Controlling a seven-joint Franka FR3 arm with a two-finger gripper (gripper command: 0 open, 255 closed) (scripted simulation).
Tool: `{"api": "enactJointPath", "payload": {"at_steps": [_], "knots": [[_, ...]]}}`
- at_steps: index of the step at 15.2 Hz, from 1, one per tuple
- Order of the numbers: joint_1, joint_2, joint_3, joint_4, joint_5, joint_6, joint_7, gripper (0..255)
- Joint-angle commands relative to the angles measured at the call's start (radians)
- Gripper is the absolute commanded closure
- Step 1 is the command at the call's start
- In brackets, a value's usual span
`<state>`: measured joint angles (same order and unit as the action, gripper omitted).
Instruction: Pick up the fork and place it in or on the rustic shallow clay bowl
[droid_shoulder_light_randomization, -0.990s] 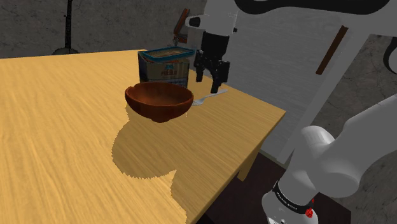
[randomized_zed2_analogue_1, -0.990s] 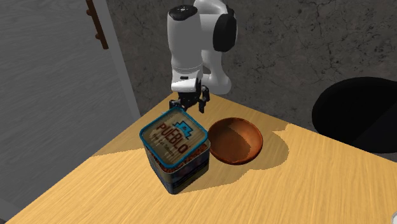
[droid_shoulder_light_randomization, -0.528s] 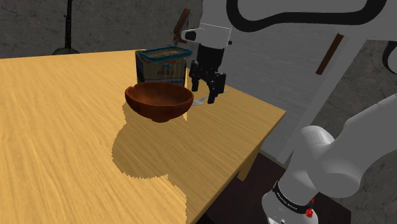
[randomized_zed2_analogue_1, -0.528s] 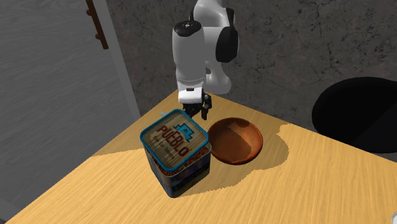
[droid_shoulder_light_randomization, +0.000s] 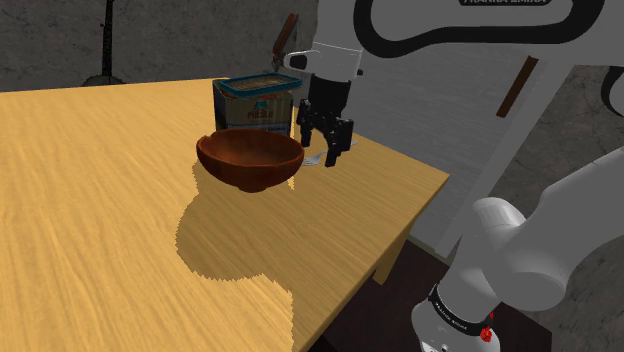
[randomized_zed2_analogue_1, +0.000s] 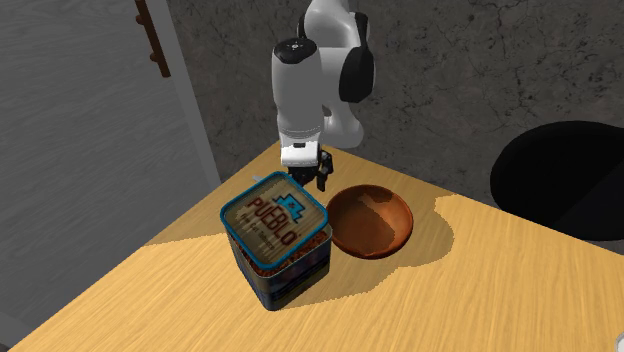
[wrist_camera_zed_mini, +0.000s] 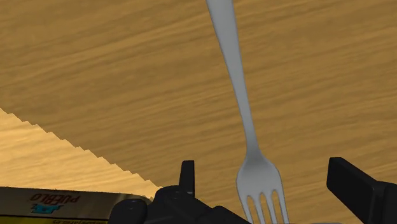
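A grey metal fork (wrist_camera_zed_mini: 245, 114) lies flat on the wooden table, its tines between my gripper's (wrist_camera_zed_mini: 270, 191) two black fingers, which stand apart on either side and do not touch it. In the shoulder view the gripper (droid_shoulder_light_randomization: 326, 142) is low over the table just behind the brown clay bowl (droid_shoulder_light_randomization: 250, 158), and a sliver of the fork (droid_shoulder_light_randomization: 313, 159) shows beside the bowl. The second exterior view has the gripper (randomized_zed2_analogue_1: 316, 178) down between the bowl (randomized_zed2_analogue_1: 370, 222) and the wall side of the table. The bowl holds nothing.
A square tin (droid_shoulder_light_randomization: 256, 102) with a blue rim and a "PUEBLO" lid (randomized_zed2_analogue_1: 276, 215) stands right next to the bowl and the gripper. The table's edge (droid_shoulder_light_randomization: 415, 212) runs close behind the fork. A dark round object (randomized_zed2_analogue_1: 560, 180) sits off the table.
The gripper has come down and moved a little toward the bowl, ending low over the fork. The bowl has not moved, but the tin has shifted slightly.
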<state>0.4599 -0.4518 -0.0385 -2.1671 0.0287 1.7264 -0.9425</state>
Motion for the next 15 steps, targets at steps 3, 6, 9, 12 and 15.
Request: {"api": "enactJointPath", "payload": {"at_steps": [3,6,9,12,15], "knots": [[0.0,0.0,0.0,0.0,0.0,0.0,0.0,255],[0.0,0.001,0.001,0.002,0.0,-0.001,0.001,255],[0.0,0.0,0.001,0.001,0.0,-0.001,0.001,255],[0.0,0.002,0.0,0.029,0.0,-0.026,0.001,255],[0.001,0.008,0.0,0.074,0.0,-0.066,0.002,255]]}}
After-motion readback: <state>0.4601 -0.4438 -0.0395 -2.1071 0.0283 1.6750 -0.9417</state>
